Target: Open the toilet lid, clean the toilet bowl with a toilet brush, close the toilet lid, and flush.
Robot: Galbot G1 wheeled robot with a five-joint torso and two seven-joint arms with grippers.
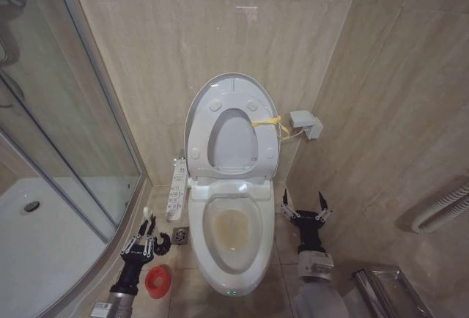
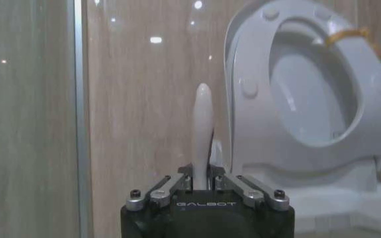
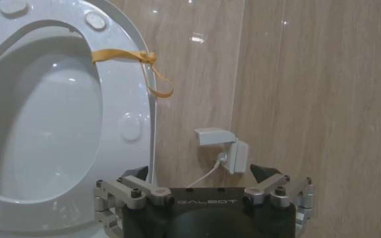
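Observation:
The toilet lid (image 1: 233, 141) stands upright against the wall with the ring seat raised in front of it, and a yellow tie (image 1: 267, 122) loops round their edge. Below them the toilet bowl (image 1: 233, 231) lies uncovered, with brownish stains inside. My left gripper (image 1: 146, 242) hangs left of the bowl, just above the red cup holder (image 1: 158, 279). It is shut on the white handle of the toilet brush (image 2: 202, 119), which points upward; the bristle head shows beside the fingers. On the bowl's right side my right gripper (image 1: 303, 202) stands open and holds nothing.
The glass shower screen (image 1: 66, 113) and white shower tray (image 1: 37, 248) close off the left. A button panel (image 1: 176, 186) and a floor drain (image 1: 181, 236) lie between brush and bowl. On the right are a wall socket box (image 1: 305, 124), a ribbed hose (image 1: 443, 212) and a metal rack (image 1: 385, 289).

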